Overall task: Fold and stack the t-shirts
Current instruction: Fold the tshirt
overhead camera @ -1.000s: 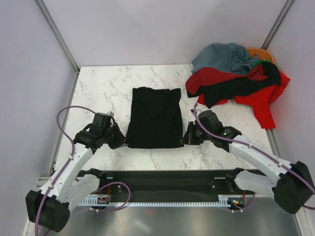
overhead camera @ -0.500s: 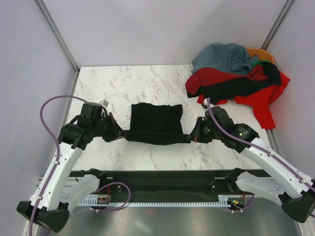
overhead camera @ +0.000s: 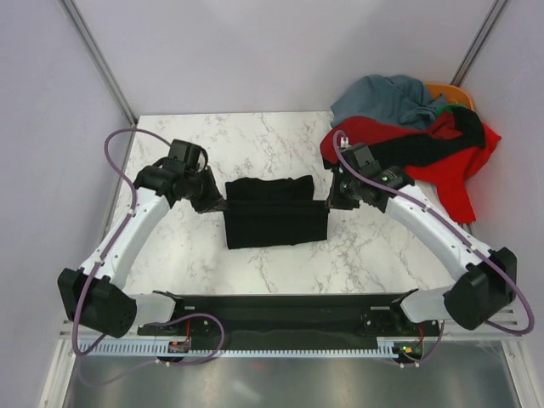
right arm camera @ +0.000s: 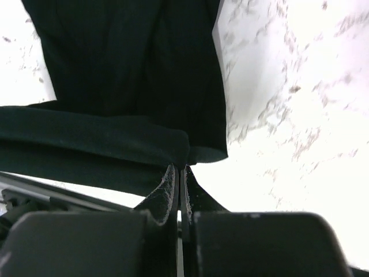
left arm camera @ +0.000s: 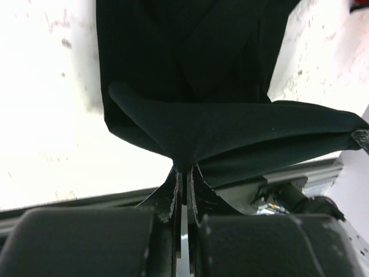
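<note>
While the top external view is looking down on the marble table (overhead camera: pixel 255 136), the black t-shirt (overhead camera: pixel 276 223) is sitting at its middle, partly doubled over. The left gripper (overhead camera: pixel 219 204) is pinching the shirt's left edge and the right gripper (overhead camera: pixel 331 201) is pinching its right edge, so the cloth is stretching between them. A heap of t-shirts (overhead camera: pixel 408 144) in red, grey-blue, black, orange and green is lying at the far right corner, apart from the black one.

In the left wrist view, the left gripper (left arm camera: pixel 184 170) is closing tightly on a gathered point of the black t-shirt (left arm camera: pixel 230 133). The cloth is fanning out from the fingers in a raised fold, with the rest of the shirt lying flat on the table (left arm camera: pixel 46 115) below.

In the right wrist view, the right gripper (right arm camera: pixel 180 168) is likewise clamping a thin edge of the black t-shirt (right arm camera: pixel 115 75). A rolled fold is running leftward from the fingers above the table (right arm camera: pixel 288 115).
</note>
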You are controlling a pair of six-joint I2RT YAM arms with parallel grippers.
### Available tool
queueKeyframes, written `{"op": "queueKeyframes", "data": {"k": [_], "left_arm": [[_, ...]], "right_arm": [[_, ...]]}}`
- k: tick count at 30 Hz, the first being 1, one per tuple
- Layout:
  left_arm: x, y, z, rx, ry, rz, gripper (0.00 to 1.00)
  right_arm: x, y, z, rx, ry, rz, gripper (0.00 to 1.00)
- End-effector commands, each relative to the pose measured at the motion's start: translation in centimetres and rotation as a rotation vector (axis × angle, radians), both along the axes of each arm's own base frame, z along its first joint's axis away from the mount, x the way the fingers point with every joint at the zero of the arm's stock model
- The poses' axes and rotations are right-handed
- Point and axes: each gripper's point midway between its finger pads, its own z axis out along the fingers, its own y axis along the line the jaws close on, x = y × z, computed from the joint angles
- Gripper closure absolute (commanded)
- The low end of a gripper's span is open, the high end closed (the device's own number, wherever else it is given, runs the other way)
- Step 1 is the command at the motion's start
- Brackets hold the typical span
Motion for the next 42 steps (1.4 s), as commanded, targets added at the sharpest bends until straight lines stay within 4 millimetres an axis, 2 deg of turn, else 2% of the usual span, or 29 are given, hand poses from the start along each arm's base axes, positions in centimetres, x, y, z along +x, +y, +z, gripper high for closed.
{"op": "queueKeyframes", "data": {"k": [1,5,7,8,9,11,12,14,15,16,18,22,23,25,27,28,29,30,31,32,34,35,36,37,38,39,40,41,42], "left_arm": [[3.9,2.7,0.3,0.123,-0.1,0.027,0.98],[6.4,3.5,-1.3,0.149,-0.068,0.035,0.98],[7.7,3.8,-2.3,0.161,-0.044,0.041,0.98],[8.3,3.8,-2.6,0.161,-0.043,0.04,0.98],[9.1,3.7,-3.2,0.165,-0.028,0.037,0.98],[10.1,4.0,-3.8,0.168,-0.017,0.042,0.98],[11.8,4.3,-4.7,0.171,0.007,0.05,0.98],[12.4,4.2,-4.5,0.164,0.001,0.052,0.98],[12.9,4.4,-4.7,0.162,0.006,0.056,0.98],[13.3,4.5,-5.6,0.167,0.027,0.058,0.98],[14.4,4.6,-5.8,0.165,0.028,0.063,0.98],[16.4,4.9,-7.4,0.163,0.056,0.076,0.98],[17.3,4.9,-8.3,0.164,0.072,0.077,0.98],[18.4,4.8,-9.4,0.159,0.085,0.062,0.96],[20.0,4.3,-10.9,0.117,0.115,0.044,0.88],[20.2,4.0,-11.4,0.094,0.135,0.031,0.66],[21.7,3.6,-10.2,0.073,0.107,0.023,0.56],[22.0,3.4,-11.5,0.069,0.146,0.021,0.49],[21.6,3.4,-11.0,0.07,0.179,0.023,0.41],[22.8,3.2,-9.3,0.064,0.134,0.027,0.39],[23.0,3.5,-6.4,0.071,0.077,0.05,0.32],[22.8,3.9,-5.6,0.086,0.061,0.066,0.32],[22.3,4.1,-3.2,0.092,0.013,0.076,0.31],[21.8,4.3,-2.3,0.102,-0.003,0.085,0.31],[20.9,4.9,-2.6,0.139,0.011,0.106,0.29],[20.1,5.0,-2.0,0.162,0.001,0.113,0.27],[19.0,5.2,-0.1,0.176,-0.039,0.128,0.27],[17.8,5.8,-1.1,0.213,-0.014,0.151,0.27],[17.0,5.1,-1.0,0.219,-0.018,0.139,0.26]], "right_arm": [[3.3,-1.6,-0.8,-0.104,-0.026,0.027,1.0],[6.3,-1.5,-1.7,-0.123,-0.014,0.038,1.0],[7.7,-1.1,-1.1,-0.098,-0.026,0.047,1.0],[8.5,-1.3,-1.9,-0.103,-0.006,0.04,1.0],[9.4,-1.0,-1.3,-0.091,-0.024,0.04,1.0],[10.8,-1.3,-2.3,-0.109,-0.007,0.031,1.0],[12.6,-0.9,-2.2,-0.091,-0.013,0.033,1.0],[13.2,-0.9,-3.3,-0.095,0.01,0.036,1.0],[14.0,-0.7,-2.9,-0.087,-0.003,0.039,1.0],[14.4,-0.4,-4.1,-0.086,0.024,0.045,1.0],[15.6,-0.3,-4.1,-0.079,0.017,0.046,1.0],[17.6,0.4,-6.5,-0.072,0.054,0.049,1.0],[18.4,0.5,-6.3,-0.069,0.039,0.046,1.0],[19.4,0.4,-8.0,-0.077,0.065,0.03,1.0],[21.2,0.5,-7.9,-0.062,0.053,0.009,1.0],[21.8,0.5,-9.6,-0.063,0.086,0.001,0.8],[23.1,0.6,-8.3,-0.041,0.062,-0.008,0.58],[23.6,0.9,-9.1,-0.033,0.079,0.003,0.41],[24.2,0.9,-8.3,-0.033,0.063,0.011,0.22],[25.0,1.3,-6.2,-0.022,0.021,0.017,0.17],[25.0,1.6,-2.9,0.005,-0.041,0.044,0.12],[24.5,1.7,-2.2,0.011,-0.053,0.052,0.12],[23.8,1.6,0.8,0.032,-0.103,0.058,0.12],[23.0,1.7,1.6,0.043,-0.115,0.065,0.12],[21.7,1.5,0.3,0.043,-0.088,0.066,0.12],[20.3,1.5,3.3,0.07,-0.148,0.069,0.12],[19.0,2.0,3.6,0.1,-0.154,0.088,0.12],[17.3,2.8,1.5,0.121,-0.121,0.101,0.13],[15.8,3.3,3.2,0.161,-0.159,0.121,0.14]]}}
